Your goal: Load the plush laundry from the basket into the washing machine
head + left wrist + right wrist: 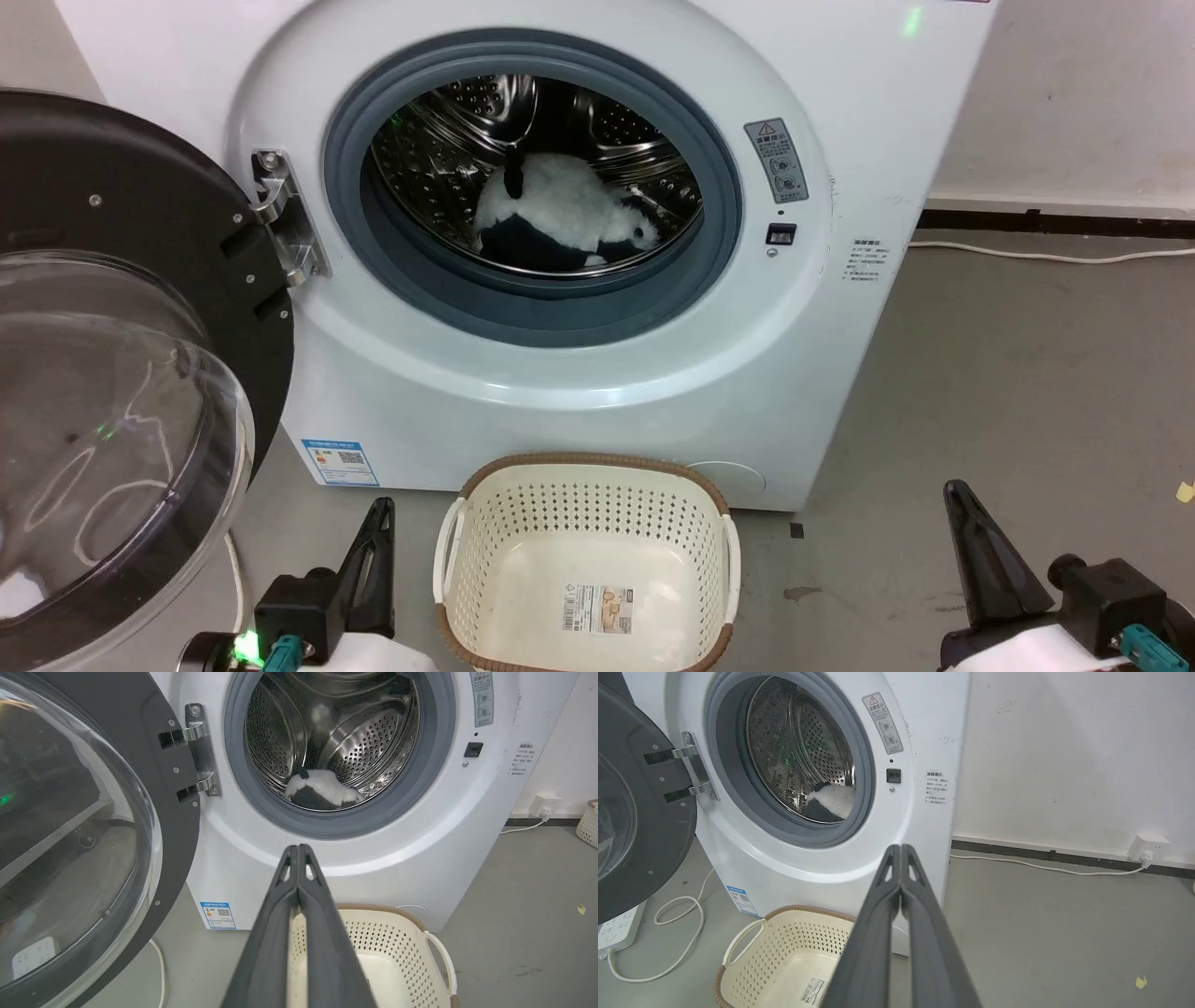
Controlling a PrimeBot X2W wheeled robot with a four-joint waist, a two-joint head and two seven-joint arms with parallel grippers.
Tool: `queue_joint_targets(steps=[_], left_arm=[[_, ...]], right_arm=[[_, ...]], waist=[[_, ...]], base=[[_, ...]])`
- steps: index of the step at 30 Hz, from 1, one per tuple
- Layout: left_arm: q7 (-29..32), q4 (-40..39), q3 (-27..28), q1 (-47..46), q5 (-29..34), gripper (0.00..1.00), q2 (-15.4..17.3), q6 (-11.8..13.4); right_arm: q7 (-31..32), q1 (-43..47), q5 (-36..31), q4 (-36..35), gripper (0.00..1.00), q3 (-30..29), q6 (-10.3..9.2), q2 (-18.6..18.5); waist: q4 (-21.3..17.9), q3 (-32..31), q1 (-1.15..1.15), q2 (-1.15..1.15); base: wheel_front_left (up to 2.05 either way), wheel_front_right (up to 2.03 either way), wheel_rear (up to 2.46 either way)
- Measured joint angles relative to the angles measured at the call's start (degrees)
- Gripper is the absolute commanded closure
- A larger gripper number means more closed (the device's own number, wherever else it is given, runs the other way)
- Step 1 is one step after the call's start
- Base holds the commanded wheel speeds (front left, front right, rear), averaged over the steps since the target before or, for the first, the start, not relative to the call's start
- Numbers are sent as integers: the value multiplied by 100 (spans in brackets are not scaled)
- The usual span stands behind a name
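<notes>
left fingers point(376, 537): pressed together tip to tip, nothing gripped; lower left of head view, pointing up toward the washer front
left arm pose: drawn back low, dark wrist block and pale forearm at the bottom edge; just left of the basket point(588, 462), not touching it
left wrist view: closed tips aimed at the white panel under the door opening, basket below and behind them
right fingers point(966, 532): closed flat against each other, empty; lower right of head view, tips up and leaning slightly left
right arm pose: pulled back low over the grey floor point(1027, 373), well apart from the basket's right handle
right wrist view: tips aimed at the washer's right front edge, basket at lower left
panda point(560, 210): inside the drum point(448, 140), lying at the bottom toward the right, white fur up, black limbs along the lower side; clear of both sets of fingers
washing machine point(840, 373): door point(140, 187) swung fully open to the left on its hinge, grey seal point(719, 233) exposed
basket: on the floor right in front of the washer, between the two arms, upright, just a label point(597, 607) on its base
extras: white power strip point(616, 926) and cable on the floor under the door
</notes>
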Motion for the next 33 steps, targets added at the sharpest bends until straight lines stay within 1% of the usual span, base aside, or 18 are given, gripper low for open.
queue_joint_targets(steps=[33], left_arm=[[424,-212,104,-32,197,100,-3,48]], right_arm=[[420,-128,-168,-30,100,82,0,0]], waist=[[-34,7,0,0]], base=[[0,0,0]])
